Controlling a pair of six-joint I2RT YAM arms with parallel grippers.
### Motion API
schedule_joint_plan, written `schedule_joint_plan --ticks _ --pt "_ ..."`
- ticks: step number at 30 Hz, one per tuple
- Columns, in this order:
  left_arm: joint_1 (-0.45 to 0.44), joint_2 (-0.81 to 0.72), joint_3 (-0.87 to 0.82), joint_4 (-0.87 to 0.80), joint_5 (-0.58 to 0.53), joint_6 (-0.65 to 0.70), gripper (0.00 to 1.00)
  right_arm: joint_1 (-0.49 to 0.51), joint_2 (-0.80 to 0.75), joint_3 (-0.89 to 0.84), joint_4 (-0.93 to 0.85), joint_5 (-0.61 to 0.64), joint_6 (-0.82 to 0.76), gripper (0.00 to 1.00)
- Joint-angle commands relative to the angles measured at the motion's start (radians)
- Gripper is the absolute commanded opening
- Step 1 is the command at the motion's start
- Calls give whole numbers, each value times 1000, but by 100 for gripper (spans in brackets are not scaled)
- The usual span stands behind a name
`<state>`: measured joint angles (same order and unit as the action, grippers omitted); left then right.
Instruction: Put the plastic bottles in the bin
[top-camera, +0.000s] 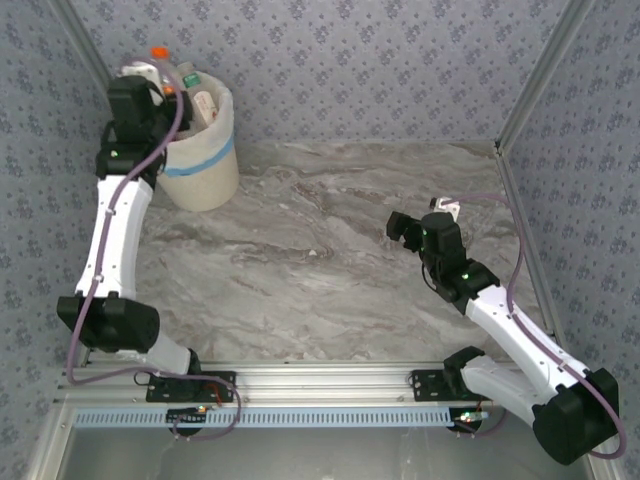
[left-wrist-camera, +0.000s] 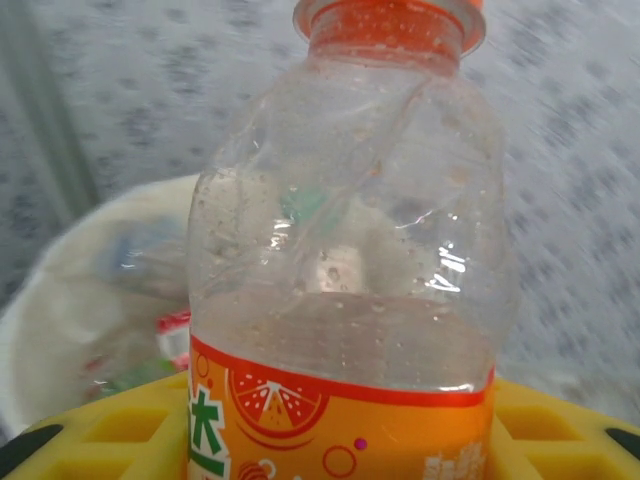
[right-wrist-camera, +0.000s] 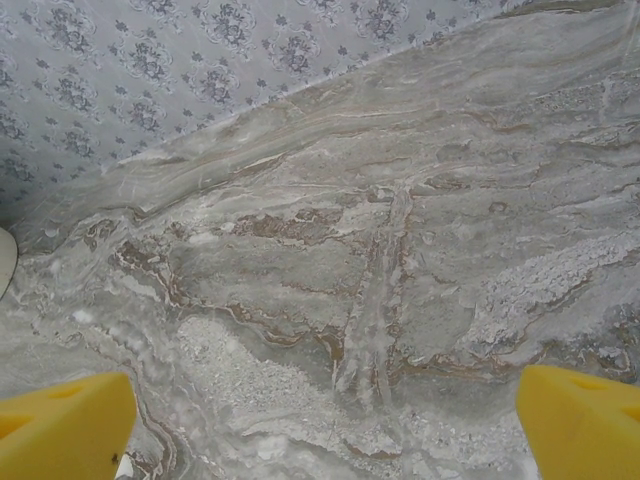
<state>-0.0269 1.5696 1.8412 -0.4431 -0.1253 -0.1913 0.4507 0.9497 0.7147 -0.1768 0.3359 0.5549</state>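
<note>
Marble table (top-camera: 330, 250) — left gripper (top-camera: 150, 82) grips orange-capped bottle (left-wrist-camera: 345, 250) over bin (top-camera: 208, 165).

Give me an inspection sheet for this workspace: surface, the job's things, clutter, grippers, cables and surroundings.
Surface: grey-brown marbled tabletop, no spills seen.
Job's things: round cream bin with a light blue band, at the far left corner. It holds other plastic bottles. A clear plastic bottle with an orange cap and orange label is held at the bin's rim, not yet dropped in.
Clutter: nothing seen.
Grippers: left gripper shut on the orange-capped bottle. Right gripper open and empty above the tabletop.
Cables: lilac cables run along both arms, no snag seen.
Surroundings: floral-patterned blue-grey walls, aluminium frame posts.
</note>
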Motion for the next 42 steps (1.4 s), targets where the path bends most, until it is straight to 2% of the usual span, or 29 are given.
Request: schedule_joint_plan --ticks 1,5,8,10,13,16,19,23,30,35,42 --pt "72 100 141 -100 -35 -162 43 -6 -10 0 3 -3 17 100" --pt "108 202 227 -146 -35 -226 44 -5 -26 -5 -9 2 18 100" --pt "133 329 396 -302 -17 -290 55 -5 -43 -7 -27 8 11 100" --pt "136 423 536 -398 32 -295 67 -6 -54 -7 -40 15 8 100" --pt "135 551 751 -508 142 -287 77 -8 -70 -12 -51 21 4 100" --pt "130 644 963 -633 171 -284 85 -9 -78 -17 -58 26 2 100" --pt "127 635 1004 -653 181 -283 93 -9 -82 -21 -55 30 5 100" --pt "112 548 922 -606 205 -257 100 -14 -79 -24 -48 29 -1 100" --pt "77 314 650 -477 222 -209 100 -26 -76 -42 -20 28 -4 100" --pt "44 27 215 -175 202 -205 99 -37 -73 -45 -15 26 -5 100" --pt "33 -330 -339 116 134 -231 99 -60 -71 -46 -21 62 -32 100"
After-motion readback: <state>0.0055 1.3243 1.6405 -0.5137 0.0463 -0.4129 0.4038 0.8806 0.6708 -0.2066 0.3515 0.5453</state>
